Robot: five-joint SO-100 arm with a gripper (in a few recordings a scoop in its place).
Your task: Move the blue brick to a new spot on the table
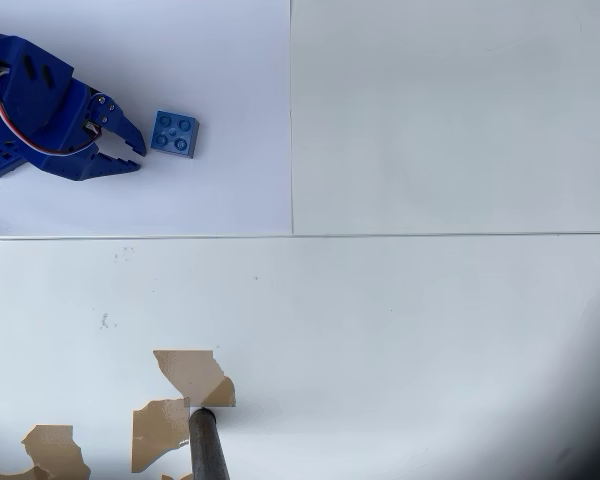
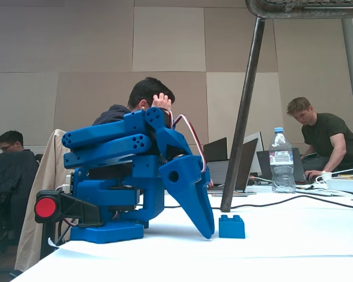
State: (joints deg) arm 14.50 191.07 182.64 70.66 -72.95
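Pre-grasp: hand (image 1: 138, 158) nearly shut, empty, at 9 o'clock of the blue brick (image 1: 174, 133) on the table (image 1: 430, 320). Next: open, advance toward 3 o'clock, straddle it, close.

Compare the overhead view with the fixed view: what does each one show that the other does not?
Overhead view alone: the four studs on the blue brick, the whiter paper sheet under it, the chipped brown patches on the table, and the narrow gap between the tool's fingers.

Fixed view alone: the arm's base, a water bottle, laptops and people behind the table.

Both: the blue tool beside the brick, fingertips close to it, not holding it.
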